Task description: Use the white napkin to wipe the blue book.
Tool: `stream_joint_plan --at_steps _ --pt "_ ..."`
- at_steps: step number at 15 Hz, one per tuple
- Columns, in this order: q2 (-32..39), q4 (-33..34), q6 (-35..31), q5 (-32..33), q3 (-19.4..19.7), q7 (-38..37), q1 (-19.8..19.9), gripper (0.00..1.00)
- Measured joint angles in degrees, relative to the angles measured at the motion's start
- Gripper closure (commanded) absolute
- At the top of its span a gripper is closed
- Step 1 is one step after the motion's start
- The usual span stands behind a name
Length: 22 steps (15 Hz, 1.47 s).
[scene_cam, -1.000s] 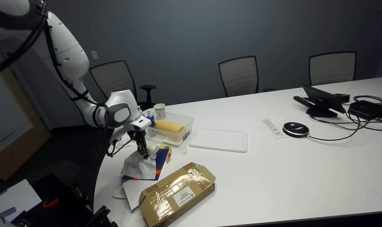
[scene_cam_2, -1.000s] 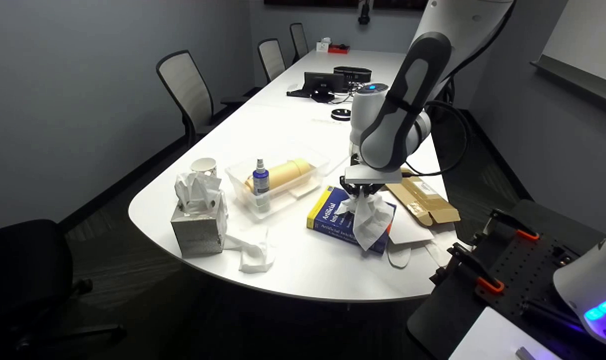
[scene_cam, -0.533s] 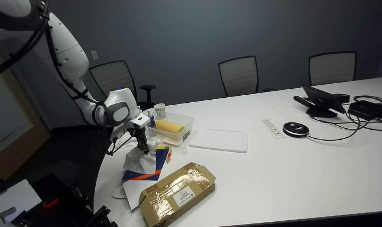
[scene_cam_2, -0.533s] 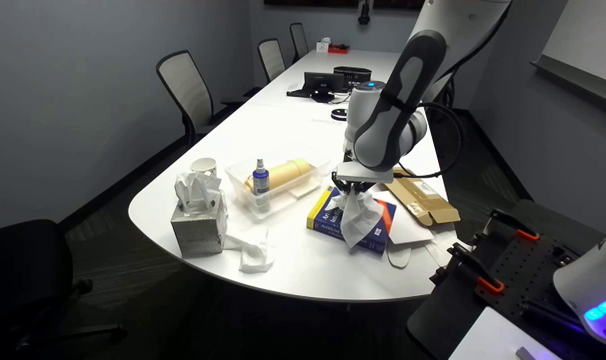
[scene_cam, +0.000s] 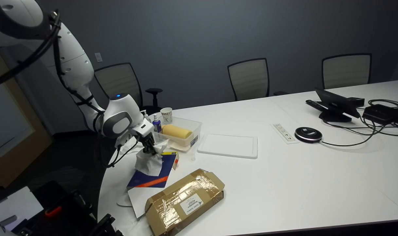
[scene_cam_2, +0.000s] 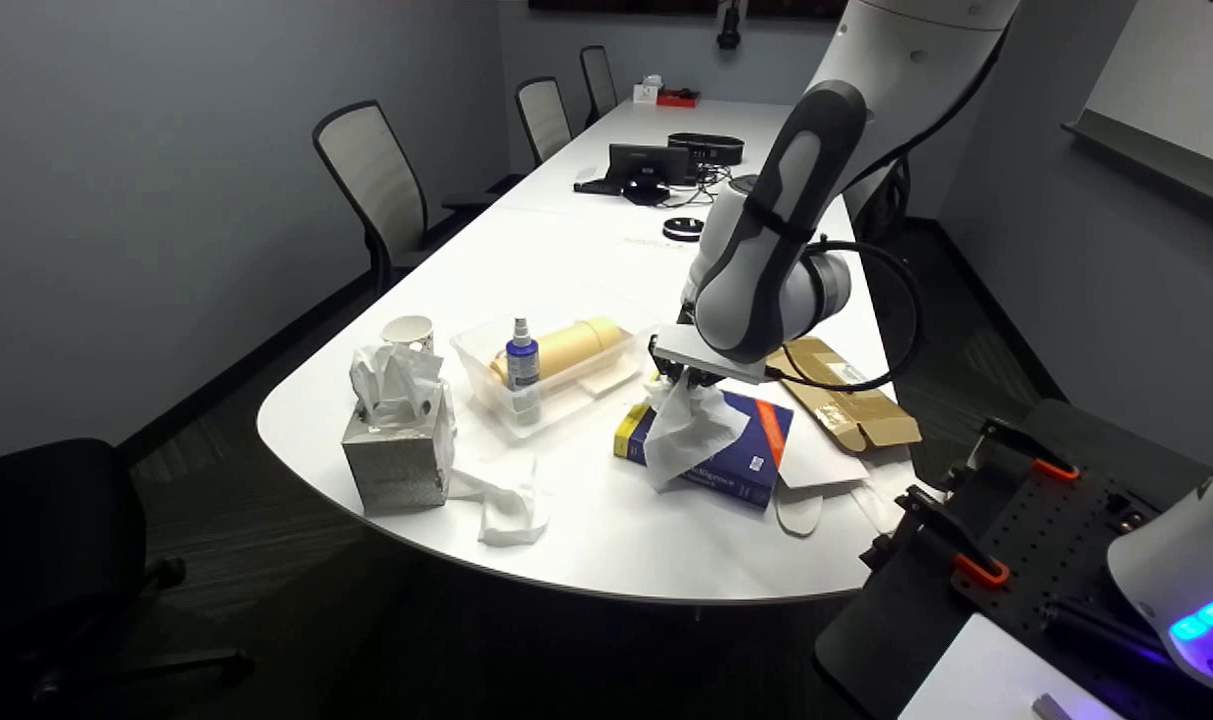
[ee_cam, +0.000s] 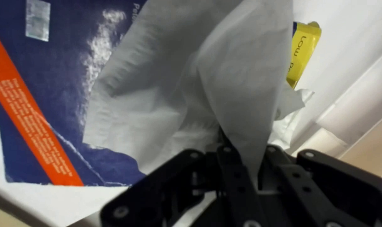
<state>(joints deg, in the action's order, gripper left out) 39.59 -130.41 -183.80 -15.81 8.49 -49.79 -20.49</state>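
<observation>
Glossy white and rounded, the arm has dark grey panels and small round pits. A black cable follows it, cinched by a black band. Above the tool sit a blue light and a flat white plate. The tool is black with silvery screws. Well apart from the tool, the white base bears a glowing blue strip.

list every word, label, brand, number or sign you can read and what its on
"Low P…", yellow band of the blue book
"Pete…", its cover, rest hidden by napkin
"…lligence", its spine, start hidden
Too small or blurred to read: orange strip, carton label, bottle label, bin label
</observation>
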Motion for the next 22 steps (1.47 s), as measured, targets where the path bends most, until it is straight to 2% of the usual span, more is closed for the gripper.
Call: stream_joint_plan --at_steps 3,8,13,18,22 --pt "1.1 -0.1 -2.6 -2.6 -1.4 0.1 1.1 0.97" --pt "1.8 -0.9 -2.1 -3.6 -4.9 0.5 4.4 0.97" --pt "0.6 -4.1 0.9 -3.6 -4.9 1.2 4.8 0.97" --pt "-3.5 -8.6 7.9 -3.6 -3.7 1.3 4.8 0.97" --pt "-6.0 -10.8 13.7 -2.0 1.2 0.9 1.7 0.97"
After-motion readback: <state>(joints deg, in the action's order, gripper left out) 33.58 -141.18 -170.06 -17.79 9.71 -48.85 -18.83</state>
